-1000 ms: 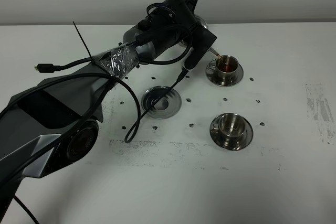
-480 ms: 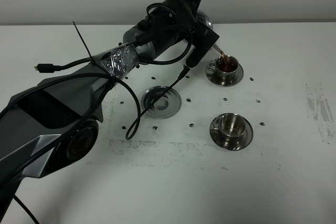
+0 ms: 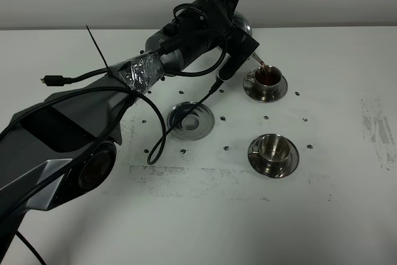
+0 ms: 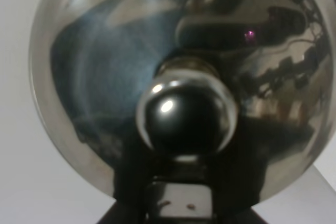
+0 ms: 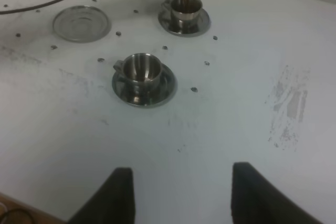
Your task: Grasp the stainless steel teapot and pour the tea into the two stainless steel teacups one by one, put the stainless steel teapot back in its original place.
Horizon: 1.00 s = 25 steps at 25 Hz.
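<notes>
Left of centre in the high view I see the cupless steel dish [image 3: 191, 120] lying on the desk [image 3: 347, 215]. At upper centre my left gripper [image 3: 233, 13] is clenched on the stainless steel teapot [image 3: 244, 27], held aloft and tipped so a brown stream runs from its spout into the far teacup [image 3: 268, 77]. Lower and right of centre the near teacup [image 3: 272, 147] stands empty on its saucer, and my right gripper [image 5: 181, 192], seen only by its own camera, hangs released above the desk.
</notes>
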### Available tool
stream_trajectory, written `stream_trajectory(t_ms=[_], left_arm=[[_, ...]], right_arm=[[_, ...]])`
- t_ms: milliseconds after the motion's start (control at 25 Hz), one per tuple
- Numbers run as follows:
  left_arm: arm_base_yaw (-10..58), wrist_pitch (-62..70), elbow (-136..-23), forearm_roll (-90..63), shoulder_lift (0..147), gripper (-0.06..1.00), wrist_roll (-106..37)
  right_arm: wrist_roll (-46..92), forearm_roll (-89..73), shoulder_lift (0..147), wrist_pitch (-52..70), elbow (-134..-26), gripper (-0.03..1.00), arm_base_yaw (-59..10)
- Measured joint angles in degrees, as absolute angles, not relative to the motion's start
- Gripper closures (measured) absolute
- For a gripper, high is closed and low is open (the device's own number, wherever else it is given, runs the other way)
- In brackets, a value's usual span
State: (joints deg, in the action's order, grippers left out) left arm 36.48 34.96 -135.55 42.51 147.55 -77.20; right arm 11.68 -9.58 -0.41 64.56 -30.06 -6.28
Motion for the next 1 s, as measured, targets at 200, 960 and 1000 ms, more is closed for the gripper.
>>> stream_trajectory(t_ms=[200, 960, 1000], left_arm=[[36.48, 34.08, -135.55, 43.48, 147.55, 0.77, -78.24], [36.48, 33.28, -135.55, 44.02, 147.55, 0.77, -80.05], [36.48, 33.28, -135.55, 44.02, 147.55, 0.77, -80.05]], right_arm=[[11.68, -9.58, -0.41, 64.56, -30.06, 0.56, -6.28], [11.68, -9.58, -0.41, 64.56, -30.06, 0.56, -6.28], [11.68, -9.58, -0.41, 64.56, -30.06, 0.56, -6.28]])
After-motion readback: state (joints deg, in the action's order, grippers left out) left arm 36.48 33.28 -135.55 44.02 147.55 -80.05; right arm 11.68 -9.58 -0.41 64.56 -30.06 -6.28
